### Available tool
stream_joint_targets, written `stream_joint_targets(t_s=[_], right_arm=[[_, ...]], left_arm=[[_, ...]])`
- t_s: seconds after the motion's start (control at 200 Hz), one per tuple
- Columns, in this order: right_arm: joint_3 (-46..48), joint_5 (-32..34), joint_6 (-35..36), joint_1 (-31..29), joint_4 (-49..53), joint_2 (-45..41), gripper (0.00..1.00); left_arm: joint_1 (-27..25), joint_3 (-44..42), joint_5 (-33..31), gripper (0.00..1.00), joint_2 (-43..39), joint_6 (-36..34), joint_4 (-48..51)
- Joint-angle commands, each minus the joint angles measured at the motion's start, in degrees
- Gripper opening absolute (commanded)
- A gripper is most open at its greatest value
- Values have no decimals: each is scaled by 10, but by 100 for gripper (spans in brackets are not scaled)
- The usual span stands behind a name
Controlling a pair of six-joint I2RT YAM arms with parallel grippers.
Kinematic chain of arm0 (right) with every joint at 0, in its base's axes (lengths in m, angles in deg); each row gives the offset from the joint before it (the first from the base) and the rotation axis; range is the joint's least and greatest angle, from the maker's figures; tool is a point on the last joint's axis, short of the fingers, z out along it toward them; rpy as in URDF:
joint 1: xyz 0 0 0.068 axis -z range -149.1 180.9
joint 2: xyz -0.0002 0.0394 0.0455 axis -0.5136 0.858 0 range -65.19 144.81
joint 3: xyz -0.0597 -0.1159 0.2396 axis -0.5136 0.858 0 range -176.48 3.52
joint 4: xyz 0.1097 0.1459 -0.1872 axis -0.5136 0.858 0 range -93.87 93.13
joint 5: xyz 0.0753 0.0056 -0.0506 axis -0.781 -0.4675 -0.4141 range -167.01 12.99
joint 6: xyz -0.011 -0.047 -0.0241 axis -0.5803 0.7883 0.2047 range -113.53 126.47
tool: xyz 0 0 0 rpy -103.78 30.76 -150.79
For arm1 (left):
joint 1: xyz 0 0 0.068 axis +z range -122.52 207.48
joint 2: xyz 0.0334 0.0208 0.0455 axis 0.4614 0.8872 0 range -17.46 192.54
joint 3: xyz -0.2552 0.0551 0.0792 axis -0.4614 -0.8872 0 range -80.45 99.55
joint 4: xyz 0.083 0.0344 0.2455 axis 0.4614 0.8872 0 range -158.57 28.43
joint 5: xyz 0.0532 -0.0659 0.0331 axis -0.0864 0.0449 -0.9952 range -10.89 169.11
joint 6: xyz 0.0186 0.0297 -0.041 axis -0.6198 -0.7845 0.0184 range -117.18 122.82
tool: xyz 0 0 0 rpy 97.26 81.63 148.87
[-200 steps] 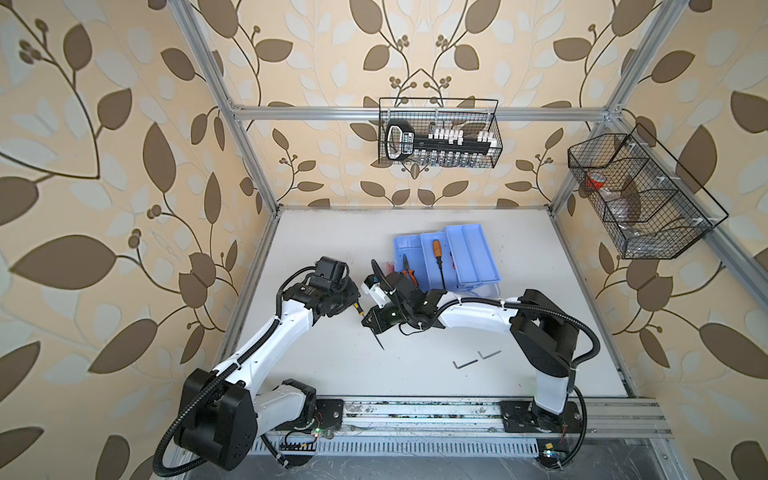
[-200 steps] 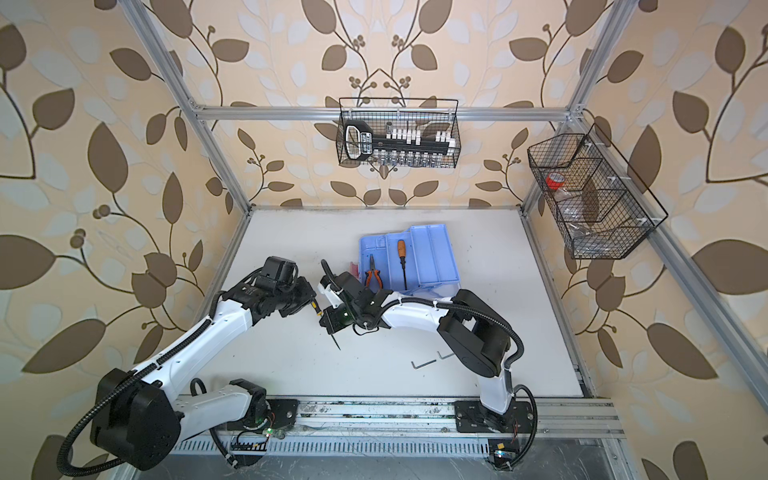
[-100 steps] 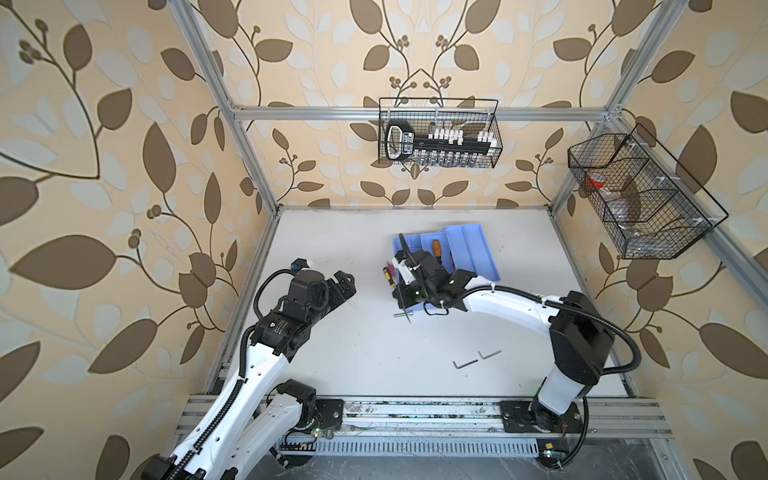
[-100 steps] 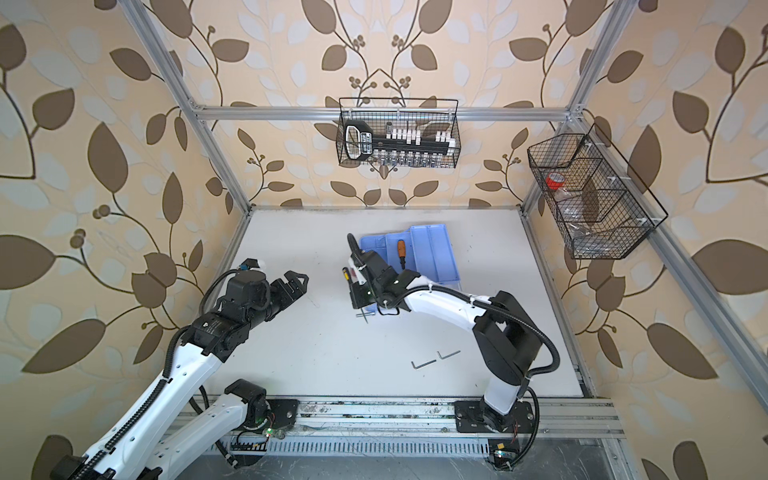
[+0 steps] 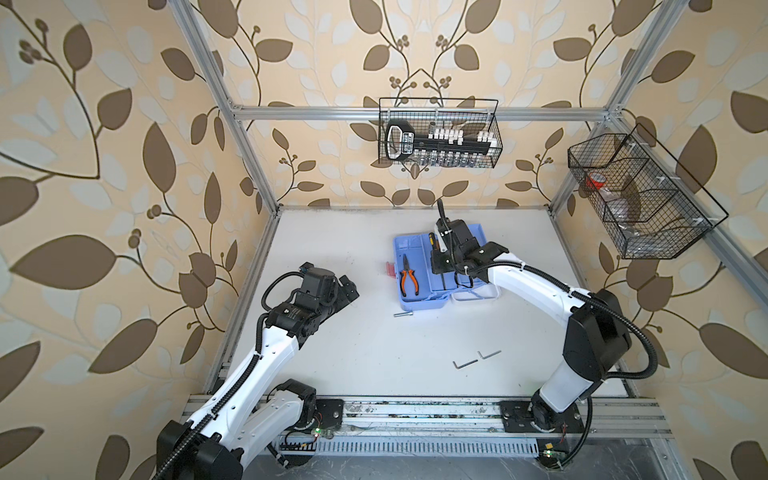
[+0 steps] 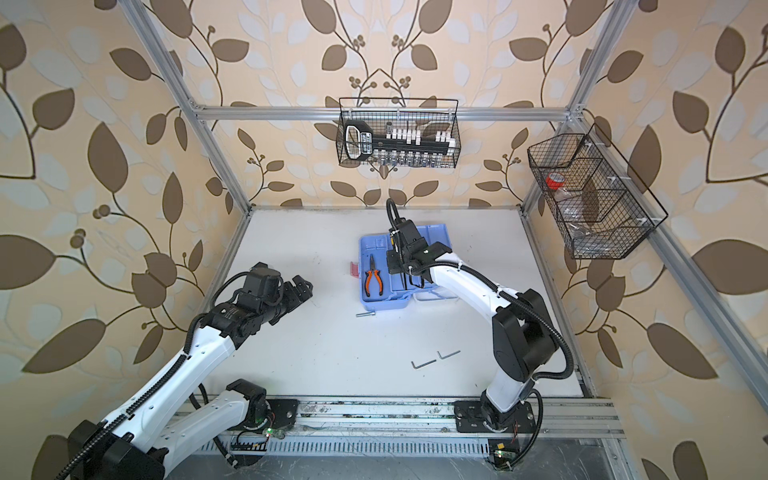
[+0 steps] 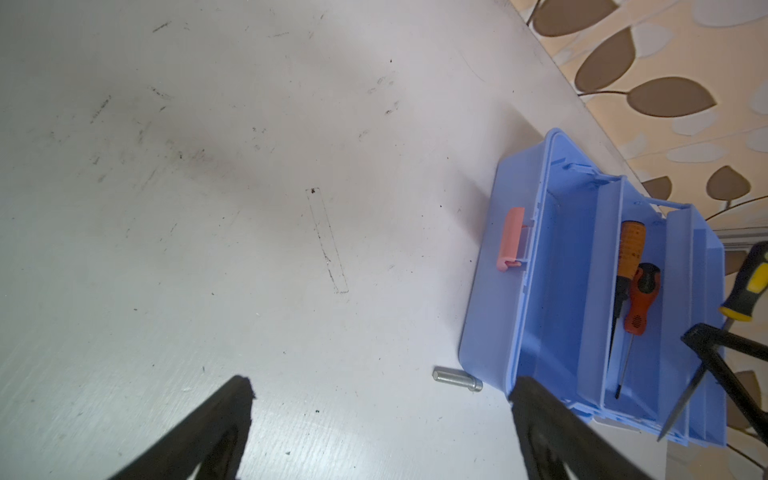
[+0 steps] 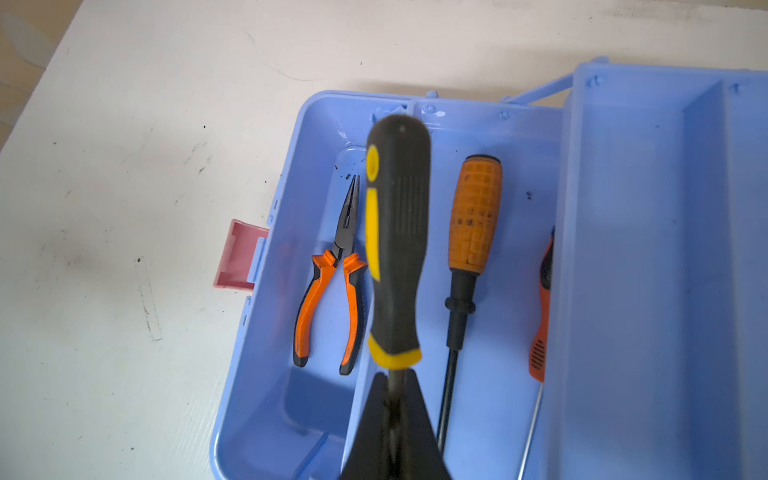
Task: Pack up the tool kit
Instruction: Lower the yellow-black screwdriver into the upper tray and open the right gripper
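Your right end effector (image 8: 395,395) is clamped on the metal shaft of the black-and-yellow screwdriver (image 8: 397,232), holding it over the open tool kit (image 5: 417,302). The kit sits on the bench (image 5: 353,353) nearer the back edge, a little right of the middle. Pliers (image 8: 332,291) lie in its base, and an orange-handled screwdriver (image 8: 476,216) lies in the tray beside them. Your left end effector (image 7: 382,382) hangs with its fingers wide apart over bare bench toward the left edge, holding nothing. A bolt (image 5: 404,315) lies just beside the kit's front wall.
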Motion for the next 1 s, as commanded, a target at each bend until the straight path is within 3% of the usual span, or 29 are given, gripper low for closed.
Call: stream_joint_targets(t_s=[0.0,0.195,0.42,0.545,0.765,1.0], right_arm=[[-35,23,25,1,25,41,0],[-60,11,20,11,24,87,2],[-63,-3,15,16,20,110,16],[-58,-10,15,16,15,102,28],[-35,-2,10,13,16,33,29],[105,26,67,-57,-59,-134,31]], left_arm=[[-6,-3,5,99,5,-3,-4],[-6,-8,11,99,19,-6,0],[-6,-14,20,99,28,-7,-7],[-6,-16,23,99,31,-6,-6],[-6,-22,34,99,35,-6,-8],[-6,-40,58,50,23,-17,-11]])
